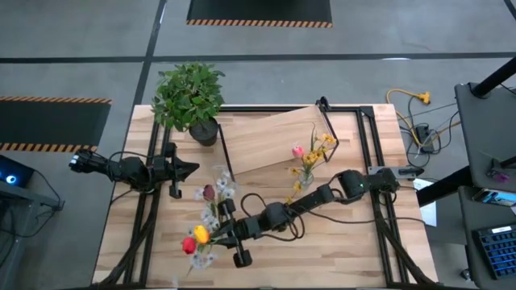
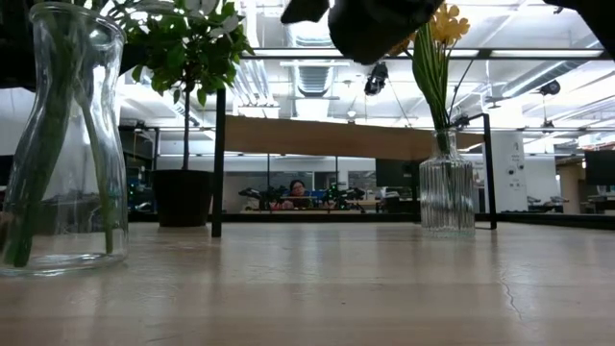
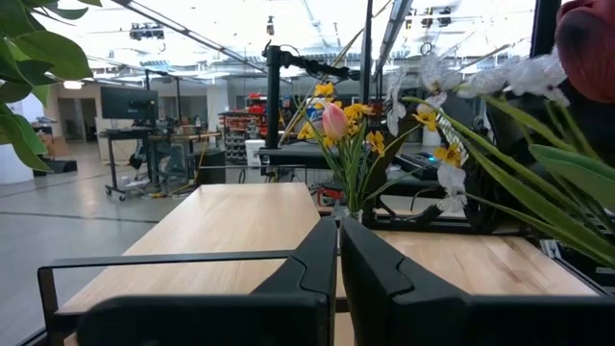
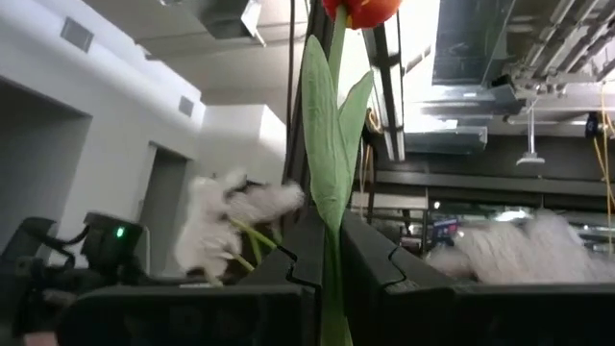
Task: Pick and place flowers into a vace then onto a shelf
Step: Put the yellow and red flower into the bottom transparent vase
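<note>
Red tulip [image 4: 362, 10] stem is pinched in the raised right tool [image 4: 327, 259]; left tool [image 3: 338, 252] waits closed.

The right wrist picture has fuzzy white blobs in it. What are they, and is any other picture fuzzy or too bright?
In the right wrist view the blobs are pale flower sprays, blurred from being out of focus, while the green tulip leaf between the right gripper fingers looks sharper. In the low view the ceiling lights glare white and the near glass vase looms large. In the left wrist view the red bloom at the edge is soft.
</note>
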Available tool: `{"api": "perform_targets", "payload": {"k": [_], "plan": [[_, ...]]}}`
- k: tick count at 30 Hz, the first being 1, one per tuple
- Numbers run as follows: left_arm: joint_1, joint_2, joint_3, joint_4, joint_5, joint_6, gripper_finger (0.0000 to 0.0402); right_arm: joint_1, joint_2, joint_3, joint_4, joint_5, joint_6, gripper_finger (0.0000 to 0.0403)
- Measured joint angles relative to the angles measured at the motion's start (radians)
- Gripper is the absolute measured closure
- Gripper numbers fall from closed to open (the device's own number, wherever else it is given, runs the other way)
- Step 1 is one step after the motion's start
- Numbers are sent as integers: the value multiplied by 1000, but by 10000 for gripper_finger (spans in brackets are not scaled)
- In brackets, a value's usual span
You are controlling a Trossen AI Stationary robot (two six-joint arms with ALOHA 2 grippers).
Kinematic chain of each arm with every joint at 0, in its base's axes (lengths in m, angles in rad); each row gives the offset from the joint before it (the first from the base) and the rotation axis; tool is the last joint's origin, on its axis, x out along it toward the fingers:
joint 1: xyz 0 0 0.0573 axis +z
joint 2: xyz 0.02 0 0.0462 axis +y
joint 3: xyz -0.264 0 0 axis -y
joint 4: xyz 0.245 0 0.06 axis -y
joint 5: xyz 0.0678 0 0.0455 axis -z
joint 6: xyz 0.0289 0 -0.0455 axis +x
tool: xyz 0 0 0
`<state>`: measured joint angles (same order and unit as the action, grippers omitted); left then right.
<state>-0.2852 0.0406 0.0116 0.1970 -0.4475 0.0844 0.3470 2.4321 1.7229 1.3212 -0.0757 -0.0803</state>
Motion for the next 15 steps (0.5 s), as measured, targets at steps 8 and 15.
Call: {"api": "perform_targets", "payload": {"k": [8, 15], "plan": [[0, 0, 0, 0, 0, 0, 402, 2, 0, -64, 31, 32, 2, 390], [0, 0, 0, 0, 0, 0, 402, 4, 0, -115, 28, 32, 0, 390]]}}
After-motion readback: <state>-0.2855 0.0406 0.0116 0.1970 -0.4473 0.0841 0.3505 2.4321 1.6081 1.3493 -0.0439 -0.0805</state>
